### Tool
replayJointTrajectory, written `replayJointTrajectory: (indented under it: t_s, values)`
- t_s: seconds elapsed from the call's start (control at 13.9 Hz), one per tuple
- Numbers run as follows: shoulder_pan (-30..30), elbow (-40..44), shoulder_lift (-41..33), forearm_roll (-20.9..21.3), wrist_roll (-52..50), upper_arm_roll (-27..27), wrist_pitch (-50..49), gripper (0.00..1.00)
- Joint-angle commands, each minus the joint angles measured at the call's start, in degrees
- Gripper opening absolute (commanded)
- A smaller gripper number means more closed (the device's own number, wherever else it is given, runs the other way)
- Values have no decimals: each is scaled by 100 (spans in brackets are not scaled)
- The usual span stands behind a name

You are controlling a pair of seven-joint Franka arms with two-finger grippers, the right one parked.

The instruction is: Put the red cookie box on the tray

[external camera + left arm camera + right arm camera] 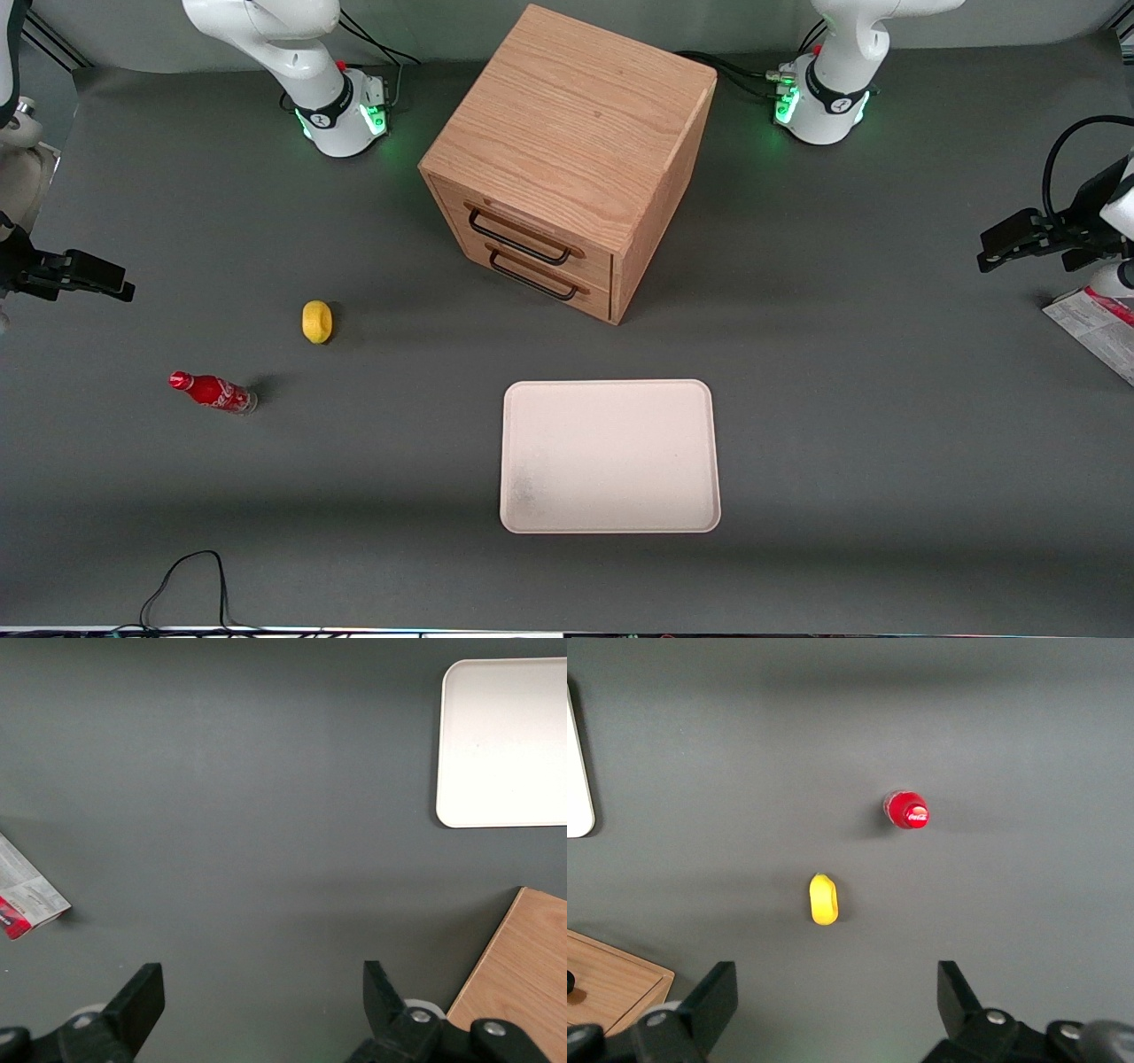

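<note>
Even, soft overhead light; frames sharp, no blur. Wooden cabinet (567, 159) casts a faint shadow on the dark mat. Small soft shadows beside lemon (317, 321) and soda bottle (213, 392). Tray (609, 523) near overexposed in left wrist view. Green LED glow at both arm bases.

A dark grey table (886, 425) carries a wooden drawer cabinet (567, 159), with a cream tray (609, 456) nearer the front camera. A lemon (317, 321) and a small red bottle (213, 392) sit toward the parked arm's end. The red cookie box (1094, 330) lies at the working arm's end, with the gripper (997, 248) hanging above the table beside it, fingers spread.
</note>
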Motion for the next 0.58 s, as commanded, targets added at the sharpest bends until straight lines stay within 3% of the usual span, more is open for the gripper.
replayJointTrajectory:
  t_s: [0.0,0.29,0.51]
  values:
    - [17,-5,-80,-55,-45,-3,-94,100]
    - [25,4,-54,-3,-141,14,-102,100]
    - [524,-5,-27,7,-133,6,-94,100]
